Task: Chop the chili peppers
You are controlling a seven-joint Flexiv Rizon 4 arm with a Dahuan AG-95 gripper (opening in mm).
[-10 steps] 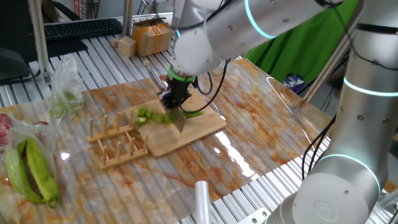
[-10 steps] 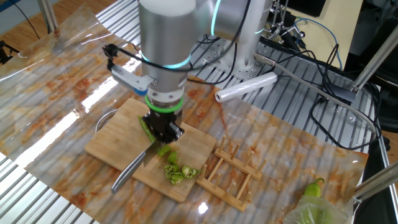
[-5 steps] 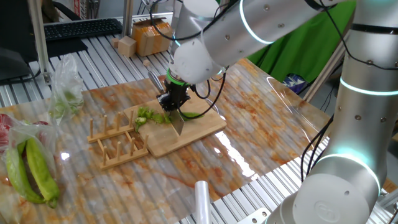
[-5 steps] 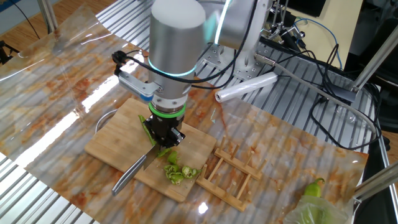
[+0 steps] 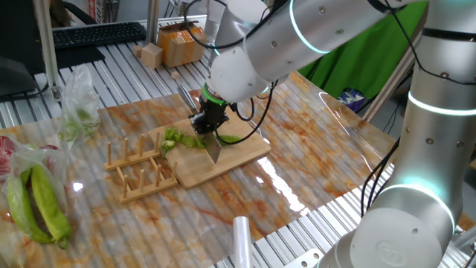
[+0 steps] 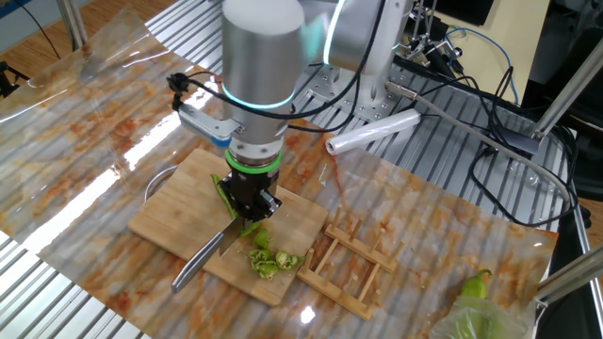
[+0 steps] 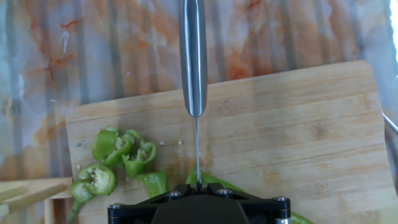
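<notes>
The gripper [image 6: 249, 200] is clamped on a knife [image 7: 193, 59], pointing straight down over the cutting board [image 7: 298, 137]. The blade rests on the green chili [image 5: 232, 138] lying on the board. Cut chili slices [image 7: 118, 155] sit on the board just beside the blade, toward the wooden rack [image 6: 353, 264].

uncut chili [image 7: 214, 180] under end effector [image 7: 198, 202], fingertips unseen

My workbench setup, bit messy

From here I see a ribbed metal table [image 5: 134, 67], marbled orange mat [image 6: 113, 122], green cloth [image 5: 349, 52] behind, keyboard [image 5: 97, 33], tangled cables [image 6: 490, 122].
</notes>
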